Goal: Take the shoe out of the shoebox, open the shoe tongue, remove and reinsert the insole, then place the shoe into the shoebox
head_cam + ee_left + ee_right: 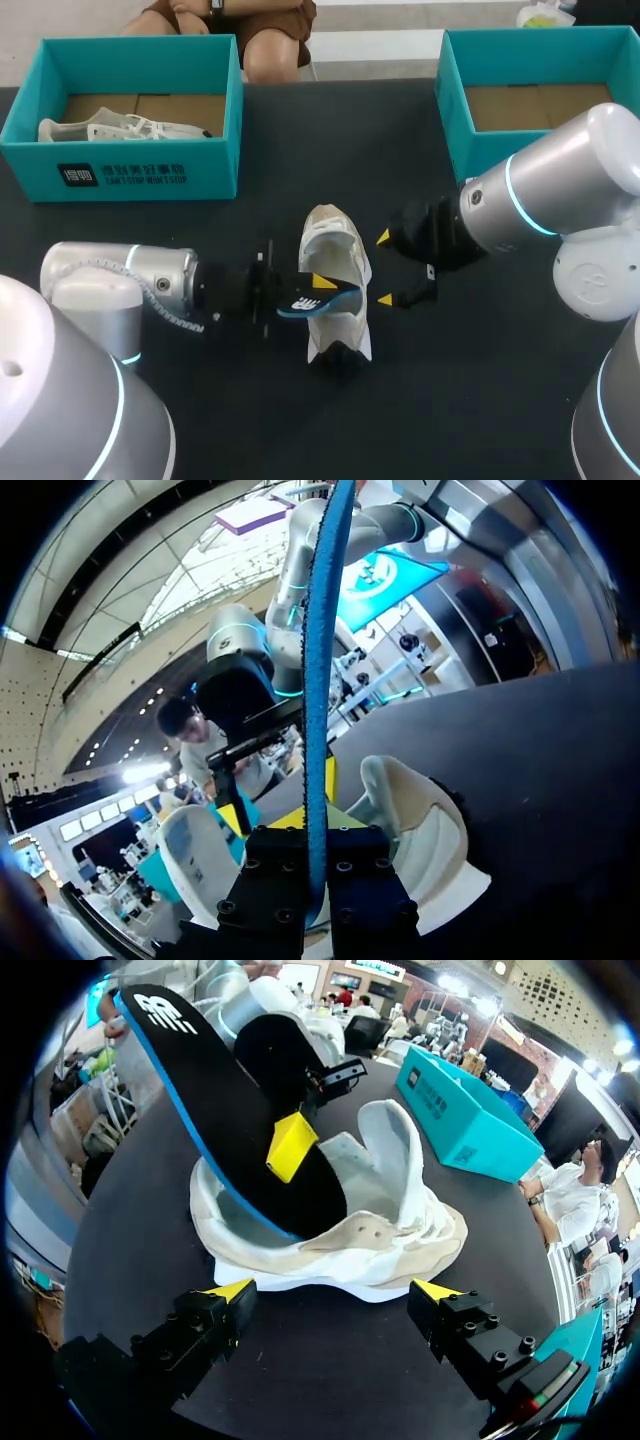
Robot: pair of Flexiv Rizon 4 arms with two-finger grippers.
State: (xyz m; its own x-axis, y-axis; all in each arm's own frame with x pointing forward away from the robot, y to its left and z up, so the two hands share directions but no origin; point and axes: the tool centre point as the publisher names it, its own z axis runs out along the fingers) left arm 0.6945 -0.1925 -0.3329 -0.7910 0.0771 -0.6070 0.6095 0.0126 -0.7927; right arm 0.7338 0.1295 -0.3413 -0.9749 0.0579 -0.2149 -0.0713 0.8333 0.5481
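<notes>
near the middle of the counter (pixel 470 400) the white shoe (pixel 335 255) sat sole down with its tongue (pixel 395 1150) standing up. the left hand (pixel 312 290) was pinching the black, blue-edged insole (pixel 230 1130) around its middle, one end tucked into the shoe's opening and the other raised steeply above it. the right hand (pixel 384 268) hung just beside the shoe, fingers spread wide and touching nothing.

with nothing bracing the shoe, a push on the insole would likely slide or tip it across the counter. at so steep a tilt the insole might also buckle or snag on the collar rather than lie flat, and it could twist in the narrow pinch.

at the far left corner the left shoebox (pixel 140 175) held a second shoe (pixel 120 128). at the far right corner the right shoebox (pixel 478 152) showed only its cardboard floor where the arm did not hide it
</notes>
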